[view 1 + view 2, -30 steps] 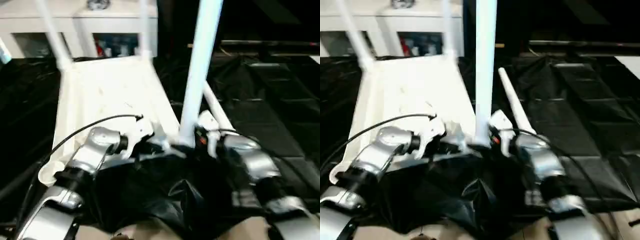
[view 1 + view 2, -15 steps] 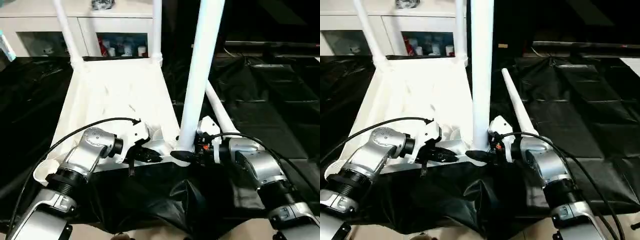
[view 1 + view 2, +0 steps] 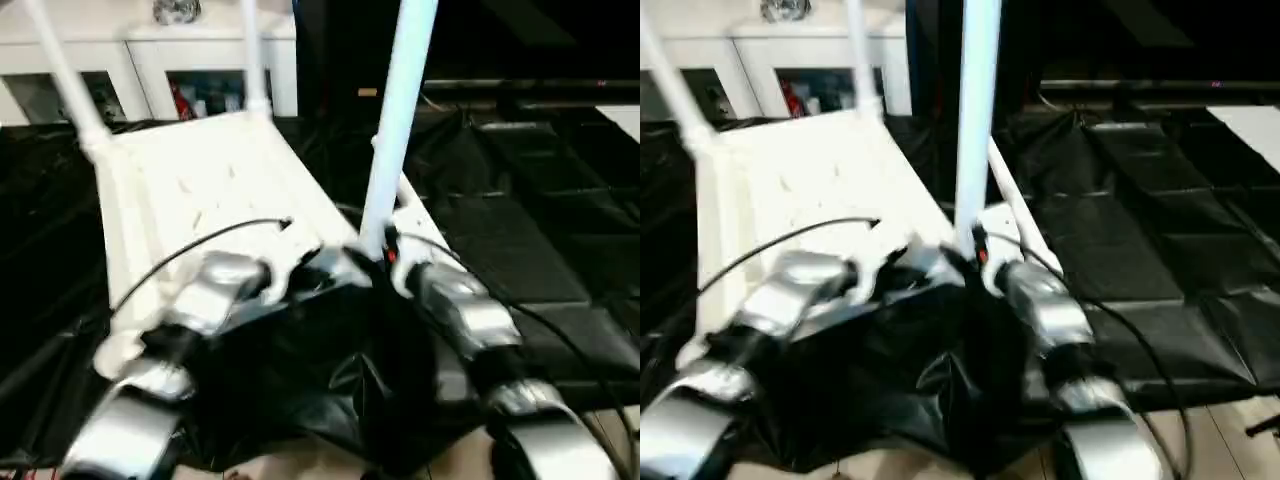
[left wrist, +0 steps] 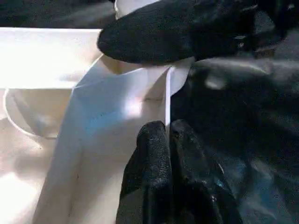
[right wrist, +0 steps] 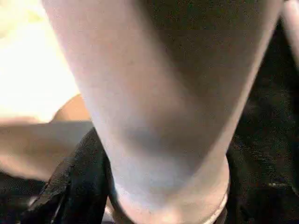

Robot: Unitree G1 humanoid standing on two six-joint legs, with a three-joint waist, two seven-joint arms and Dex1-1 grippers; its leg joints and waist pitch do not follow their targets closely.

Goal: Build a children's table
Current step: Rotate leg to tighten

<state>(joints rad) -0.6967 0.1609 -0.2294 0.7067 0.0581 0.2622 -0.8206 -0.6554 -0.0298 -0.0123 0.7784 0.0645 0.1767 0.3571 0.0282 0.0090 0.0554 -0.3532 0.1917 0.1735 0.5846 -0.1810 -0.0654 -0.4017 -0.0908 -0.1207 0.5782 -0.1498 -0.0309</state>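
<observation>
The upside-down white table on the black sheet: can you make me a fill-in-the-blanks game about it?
1. The white plastic rectangular tabletop lies with its ribbed underside facing ____.
2. At its two far corners, ____ white tube legs already stand in their sockets.
3. The right gripper is at the foot of a third white tube leg, which stands ____.
4. The left gripper has its black fingers ____ at the tabletop's thin edge.

Missing words: up; two; upright; shut
</observation>
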